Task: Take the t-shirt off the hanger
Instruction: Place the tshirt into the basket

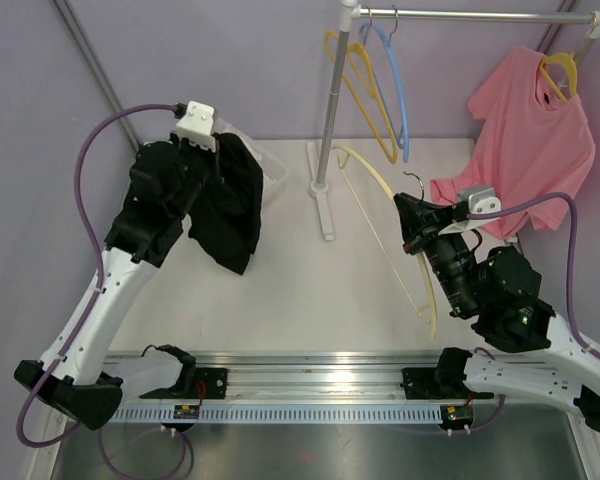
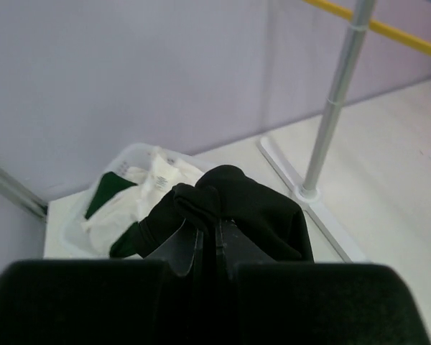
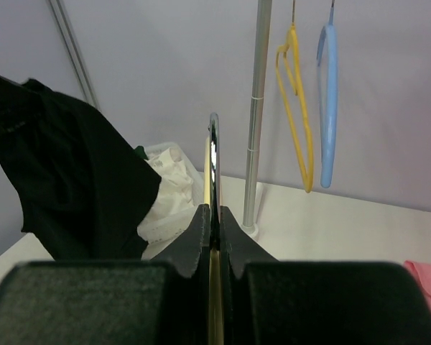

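Far left: the left tool (image 2: 215, 231) is clamped shut on a bunched fold of the black t-shirt (image 1: 230, 210), and the cloth hangs limp from it above the bench (image 1: 300, 290). No hanger inside that shirt that I can see, so it looks free already. Just behind the dangling cloth sits the white basket (image 1: 272, 168), with light and green clothes in it; from the left wrist view it lies ahead of the fingers and lower. That's the relation that matters: shirt above and just near of the basket, with the left arm by far the closer one.

Moving right, past the rack pole (image 1: 330, 120), the pale yellow hanger (image 1: 378, 178) is bare, its long axis running from the far side toward the near edge, well apart from the shirt. The right tool (image 1: 410, 222) is pinched closed on it. A pink shirt (image 1: 535, 140) hangs on the rail beyond, untouched.
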### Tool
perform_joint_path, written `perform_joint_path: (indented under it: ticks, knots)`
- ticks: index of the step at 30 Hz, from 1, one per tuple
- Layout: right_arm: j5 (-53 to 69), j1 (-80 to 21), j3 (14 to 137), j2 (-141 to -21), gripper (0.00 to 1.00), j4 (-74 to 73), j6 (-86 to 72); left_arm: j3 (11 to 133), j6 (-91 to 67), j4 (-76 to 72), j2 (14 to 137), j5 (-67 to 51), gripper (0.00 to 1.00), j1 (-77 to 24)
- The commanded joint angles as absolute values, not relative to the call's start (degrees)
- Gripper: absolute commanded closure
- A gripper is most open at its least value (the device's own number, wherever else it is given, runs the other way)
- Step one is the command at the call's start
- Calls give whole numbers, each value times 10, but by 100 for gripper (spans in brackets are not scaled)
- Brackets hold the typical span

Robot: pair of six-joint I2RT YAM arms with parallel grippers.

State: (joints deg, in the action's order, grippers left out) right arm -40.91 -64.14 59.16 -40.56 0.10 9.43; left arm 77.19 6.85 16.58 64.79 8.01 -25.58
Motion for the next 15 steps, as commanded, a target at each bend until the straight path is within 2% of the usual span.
perform_joint_path:
  ticks: [1, 5, 11, 15]
  knots:
    - [-403, -645, 605, -417, 100, 21, 100, 841, 82, 151, 646, 119, 100, -222]
    - [-406, -645, 611, -427, 100, 16, 102, 973, 91, 190, 703, 128, 100, -164]
    - [-408, -645, 613, -435, 100, 19, 106, 1154, 113, 208, 795, 170, 100, -129]
    - [-406, -645, 613, -438, 100, 23, 110, 1209, 122, 201, 864, 166, 100, -123]
